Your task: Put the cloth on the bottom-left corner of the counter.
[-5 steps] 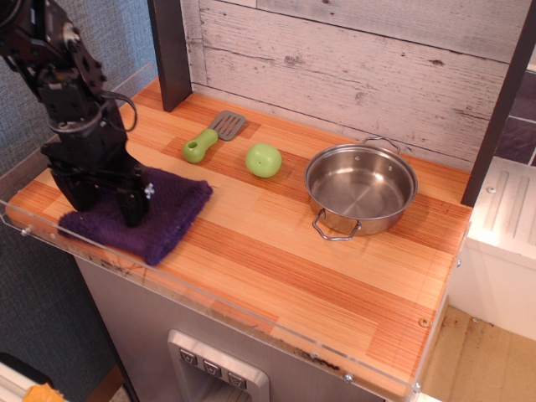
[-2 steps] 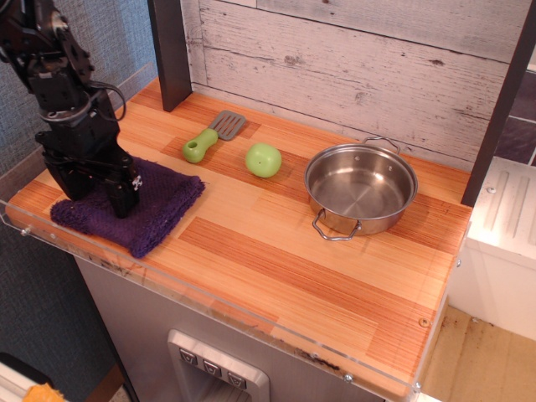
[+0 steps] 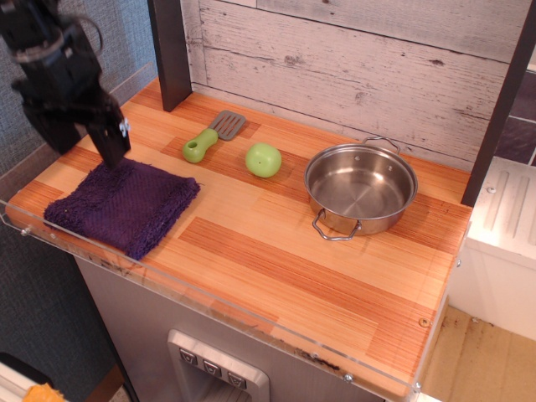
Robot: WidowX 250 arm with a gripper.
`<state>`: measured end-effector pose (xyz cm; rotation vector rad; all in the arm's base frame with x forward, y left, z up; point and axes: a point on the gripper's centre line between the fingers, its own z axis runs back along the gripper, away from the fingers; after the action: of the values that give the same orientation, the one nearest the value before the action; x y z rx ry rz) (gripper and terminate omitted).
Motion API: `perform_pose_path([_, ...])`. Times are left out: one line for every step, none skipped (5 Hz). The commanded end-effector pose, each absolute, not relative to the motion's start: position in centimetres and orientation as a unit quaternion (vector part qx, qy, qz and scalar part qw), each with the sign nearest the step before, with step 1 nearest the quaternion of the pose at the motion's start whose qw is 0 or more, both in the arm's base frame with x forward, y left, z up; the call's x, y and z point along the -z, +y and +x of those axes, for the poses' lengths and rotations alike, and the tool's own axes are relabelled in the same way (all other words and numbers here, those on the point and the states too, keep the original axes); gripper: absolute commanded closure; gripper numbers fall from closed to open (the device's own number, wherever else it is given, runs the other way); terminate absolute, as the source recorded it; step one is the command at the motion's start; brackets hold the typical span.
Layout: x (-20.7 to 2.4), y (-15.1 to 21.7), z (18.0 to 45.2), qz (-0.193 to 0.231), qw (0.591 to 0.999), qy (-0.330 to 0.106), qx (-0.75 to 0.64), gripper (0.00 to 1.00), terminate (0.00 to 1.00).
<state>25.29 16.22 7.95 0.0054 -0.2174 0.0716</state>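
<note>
On the striped wooden surface (image 3: 276, 251), the cloth (image 3: 121, 205) lies flat at the bottom-left corner. The tool (image 3: 84, 144) hangs released above it (nothing held); a low sideways pass could snag the fuzzy knit.

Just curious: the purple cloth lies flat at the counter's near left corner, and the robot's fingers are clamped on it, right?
Not quite. The cloth does lie flat at the near left corner of the counter, but the fingers are lifted clear above it, holding nothing, as the observation.image view shows.
</note>
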Motion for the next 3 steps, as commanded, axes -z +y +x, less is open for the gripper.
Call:
perform_pose_path([-12.6, 14.1, 24.5, 0.002, 0.991, -0.135, -0.019, 0.00, 0.00])
perform_pose_path([-12.9, 13.3, 23.5, 0.002, 0.991, -0.131, -0.016, 0.00, 0.00])
perform_pose_path([-12.6, 13.0, 23.2, 0.001, 0.995, -0.096, -0.022, 0.00, 0.00])
